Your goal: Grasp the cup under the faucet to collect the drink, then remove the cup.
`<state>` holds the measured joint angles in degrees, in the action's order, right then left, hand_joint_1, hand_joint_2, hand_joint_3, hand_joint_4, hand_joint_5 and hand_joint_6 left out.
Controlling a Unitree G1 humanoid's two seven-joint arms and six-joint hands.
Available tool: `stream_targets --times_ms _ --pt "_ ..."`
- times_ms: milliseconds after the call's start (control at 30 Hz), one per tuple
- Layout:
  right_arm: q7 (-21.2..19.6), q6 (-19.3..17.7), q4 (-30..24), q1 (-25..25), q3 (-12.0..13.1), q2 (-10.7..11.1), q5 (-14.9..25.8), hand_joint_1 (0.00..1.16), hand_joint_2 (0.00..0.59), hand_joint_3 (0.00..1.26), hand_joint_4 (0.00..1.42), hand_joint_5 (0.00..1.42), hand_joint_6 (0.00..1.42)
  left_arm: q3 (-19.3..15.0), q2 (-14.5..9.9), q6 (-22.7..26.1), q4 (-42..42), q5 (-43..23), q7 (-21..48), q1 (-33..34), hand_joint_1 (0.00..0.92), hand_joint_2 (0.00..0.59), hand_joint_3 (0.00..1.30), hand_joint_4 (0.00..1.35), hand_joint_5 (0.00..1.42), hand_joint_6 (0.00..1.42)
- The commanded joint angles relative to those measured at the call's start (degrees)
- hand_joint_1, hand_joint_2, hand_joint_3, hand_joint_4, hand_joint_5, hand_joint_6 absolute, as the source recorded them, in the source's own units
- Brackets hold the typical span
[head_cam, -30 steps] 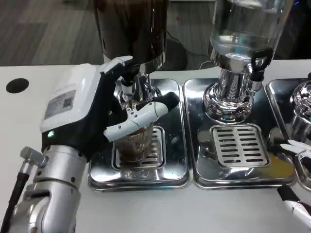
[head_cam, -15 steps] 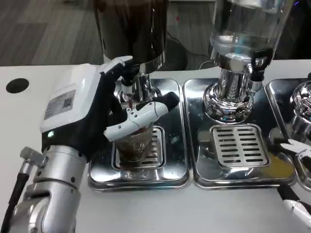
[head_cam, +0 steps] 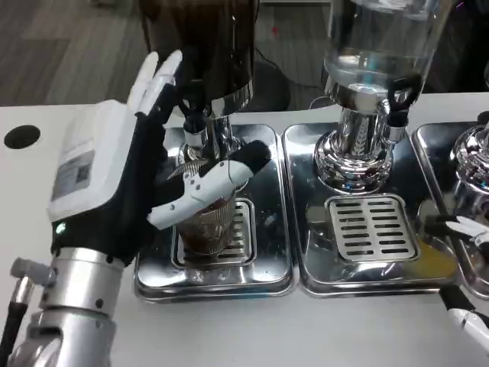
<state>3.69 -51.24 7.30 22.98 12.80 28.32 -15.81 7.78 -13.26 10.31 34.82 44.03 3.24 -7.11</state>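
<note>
While its fingers (head_cam: 157, 76) stood straight up beside the dark dispenser (head_cam: 202, 46), the left hand (head_cam: 114, 180) laid only its thumb across the cup (head_cam: 206, 222), not grasping it. That cup sat on the steel tray (head_cam: 267, 271) under the faucet (head_cam: 192, 130), bare white table (head_cam: 252, 329) lying nearer.

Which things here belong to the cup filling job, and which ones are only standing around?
Part of the job:
- cup on the left drip tray
- faucet above it
- dark drink dispenser
- left robot hand, thumb across the cup, fingers raised

Not part of it:
- clear dispenser and middle drip tray
- right robot hand, waiting at the edge
</note>
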Motion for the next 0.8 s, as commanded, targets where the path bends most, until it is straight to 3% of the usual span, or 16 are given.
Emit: stream_targets --times_ms 33,200,400,633,800 --pt "2.5 2.3 0.5 -0.2 -0.9 0.9 4.3 0.53 0.375 0.27 0.18 0.18 0.02 -0.8 -2.9 -0.5 1.2 2.4 2.4 -2.3 0.0 0.007 0.16 0.04 0.25 0.67" --pt "5.4 4.4 0.8 -0.9 -1.7 1.1 8.4 0.5 0.345 0.27 0.18 0.19 0.03 -2.2 -5.7 -1.0 4.0 4.3 4.1 -6.5 0.0 0.01 0.17 0.05 0.25 0.65" --pt "9.4 7.9 0.9 -2.5 -3.0 1.2 12.9 0.51 0.255 0.25 0.17 0.19 0.05 -4.5 -8.3 -2.8 7.2 5.9 4.8 -13.0 0.0 0.014 0.19 0.05 0.22 0.63" --pt "15.0 13.8 -1.6 -3.9 -4.6 1.1 17.6 0.51 0.21 0.15 0.02 0.08 0.0 -9.2 -9.1 -7.0 9.2 5.4 3.5 -22.4 0.0 0.015 0.16 0.02 0.12 0.42" --pt "17.6 19.4 -7.0 -4.5 -7.6 0.1 18.1 0.51 0.209 0.11 0.0 0.06 0.0 -13.2 -8.7 -11.3 8.5 4.7 1.4 -30.1 0.0 0.015 0.14 0.01 0.11 0.4"
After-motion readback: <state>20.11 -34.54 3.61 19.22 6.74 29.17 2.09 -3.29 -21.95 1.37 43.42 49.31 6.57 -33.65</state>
